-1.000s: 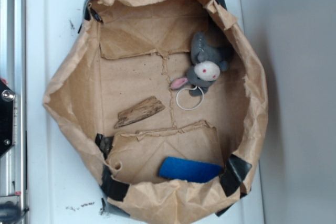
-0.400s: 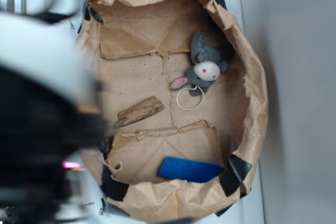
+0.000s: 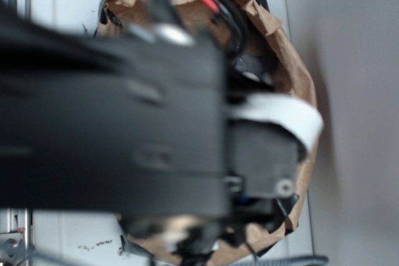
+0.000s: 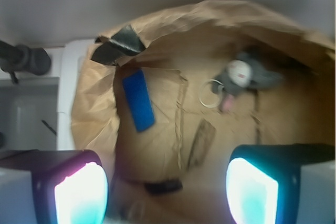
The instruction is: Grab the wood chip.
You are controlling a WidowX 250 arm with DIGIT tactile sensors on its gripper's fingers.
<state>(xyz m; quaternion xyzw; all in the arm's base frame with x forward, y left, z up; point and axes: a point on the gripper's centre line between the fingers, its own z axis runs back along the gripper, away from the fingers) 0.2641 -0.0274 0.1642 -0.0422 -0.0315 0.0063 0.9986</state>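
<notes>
Fingers (image 4: 81, 192) of the gripper (image 4: 167, 195) stand wide apart at the bottom corners of your wrist view, holding nothing. Earlier the arm was outside the exterior frame; now its blurred black body covers nearly all of the paper bag (image 3: 299, 85), so the approach has begun and the grasp has not. That exterior view no longer shows you much inside the bag. Your wrist view does: the wood chip (image 4: 201, 142) lies flat on the bag floor, between and beyond the open fingers, untouched. From the chip, the blue sponge (image 4: 138, 99) sits to the upper left, the grey plush toy (image 4: 242, 75) to the upper right.
</notes>
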